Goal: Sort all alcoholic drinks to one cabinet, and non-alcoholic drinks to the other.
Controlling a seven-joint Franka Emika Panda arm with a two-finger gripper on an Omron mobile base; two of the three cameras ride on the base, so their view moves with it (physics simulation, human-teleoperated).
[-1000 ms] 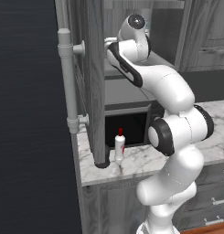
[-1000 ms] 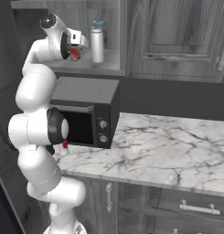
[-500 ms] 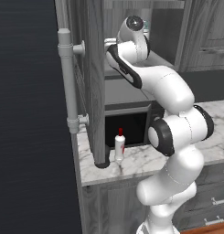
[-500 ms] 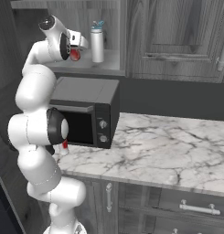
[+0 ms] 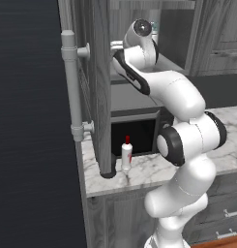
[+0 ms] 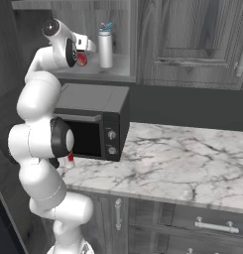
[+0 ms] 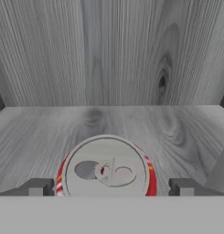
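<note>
The red soda can stands on the cabinet shelf at lower centre, flanked by spread fingers not pinching it, beside the pale-grey bottle, grouping non-alcoholic drinks

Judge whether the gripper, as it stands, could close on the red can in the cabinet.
Probably yes: the gripper is open, one of its fingers on each side of the red can, nothing between them on the cabinet shelf.
</note>
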